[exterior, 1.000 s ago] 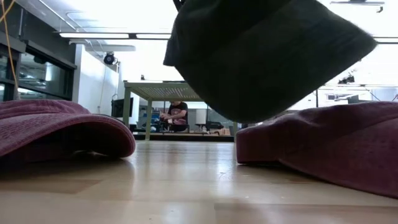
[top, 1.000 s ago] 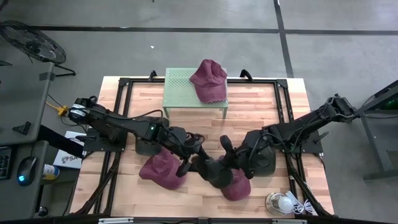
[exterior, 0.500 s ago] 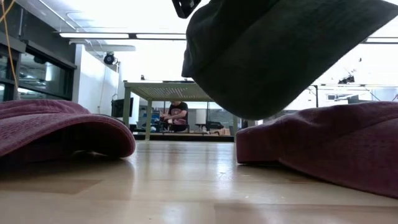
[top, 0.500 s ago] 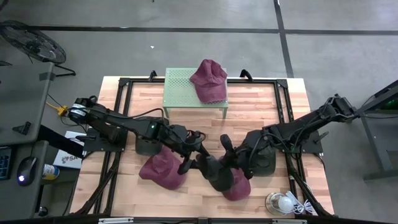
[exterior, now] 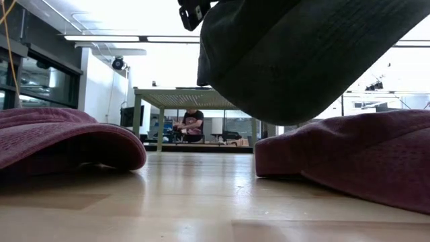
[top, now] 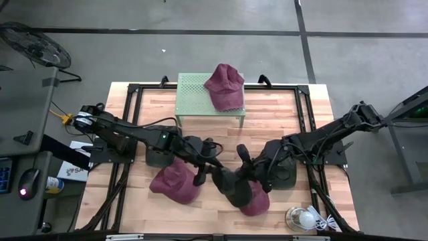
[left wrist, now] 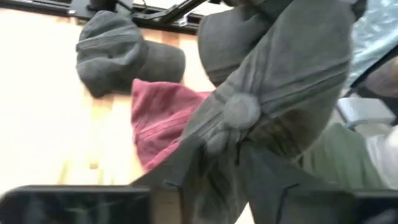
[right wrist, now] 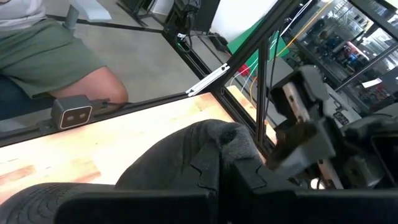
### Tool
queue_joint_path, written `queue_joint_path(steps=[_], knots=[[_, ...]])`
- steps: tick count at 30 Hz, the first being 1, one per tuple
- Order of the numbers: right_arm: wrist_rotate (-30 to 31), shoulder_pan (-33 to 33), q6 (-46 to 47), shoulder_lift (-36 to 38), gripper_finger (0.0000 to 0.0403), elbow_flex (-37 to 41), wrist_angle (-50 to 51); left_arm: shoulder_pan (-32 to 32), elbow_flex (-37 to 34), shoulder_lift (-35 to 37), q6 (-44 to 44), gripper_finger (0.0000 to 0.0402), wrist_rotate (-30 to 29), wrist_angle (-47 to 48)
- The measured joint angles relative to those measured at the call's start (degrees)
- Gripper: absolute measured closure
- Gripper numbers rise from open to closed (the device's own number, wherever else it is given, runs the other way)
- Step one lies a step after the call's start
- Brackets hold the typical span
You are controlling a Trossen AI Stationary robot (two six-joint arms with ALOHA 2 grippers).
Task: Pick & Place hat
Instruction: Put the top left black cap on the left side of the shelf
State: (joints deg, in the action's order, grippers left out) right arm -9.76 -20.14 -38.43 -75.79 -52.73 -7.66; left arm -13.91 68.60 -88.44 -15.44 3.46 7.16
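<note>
A dark grey hat [top: 231, 186] hangs between my two grippers over the table's near middle. In the low view the grey hat [exterior: 302, 60] is clear of the wood. My left gripper [top: 206, 167] comes at it from the left and my right gripper [top: 244, 167] from the right. The right is shut on it; the left is still closing. Two maroon hats lie flat on the table, one on the left [top: 175, 182] and one partly under the grey hat on the right [top: 257, 201]. A third maroon hat [top: 224, 86] rests on the green stand. My left gripper [left wrist: 230, 171] is closing on the grey hat's crown between its two fingers, just beside the top button [left wrist: 241, 112]. It comes from the table's left, slanting down. The cloth is gathered into folds there and the hat is lifted clear. My right gripper [right wrist: 221, 180] pinches a bunched fold of the grey hat [right wrist: 214, 149] between its two fingers, coming nearly level from the table's right. Which part of the hat this is cannot be told. The hat sags between the two grippers.
The green perforated stand [top: 208, 100] is at the table's far middle. A light bulb with its cord [top: 304, 217] lies at the near right corner. Another grey hat [left wrist: 118, 53] lies farther off on the table. A seated person's leg [right wrist: 50, 62] shows beyond the table edge.
My left gripper has tipped down a little and is closing on the grey hat's crown. The hat, held all along by my right gripper, has shifted slightly toward the right and stays clear of the table.
</note>
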Motion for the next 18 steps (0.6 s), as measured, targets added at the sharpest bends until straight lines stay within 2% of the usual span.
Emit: queue_joint_path(steps=[6, 18], knots=[[0.0, 0.0, 0.0, 0.0, 0.0403, 0.0, -0.07, -0.02, 0.0, 0.0, 0.2, 0.0391, -0.54, 0.31], [1.79, 0.0, 3.99, 0.0, 0.0402, 0.0, -0.44, -0.02, 0.0, 0.0, -0.16, 0.0399, -0.81, 0.99]])
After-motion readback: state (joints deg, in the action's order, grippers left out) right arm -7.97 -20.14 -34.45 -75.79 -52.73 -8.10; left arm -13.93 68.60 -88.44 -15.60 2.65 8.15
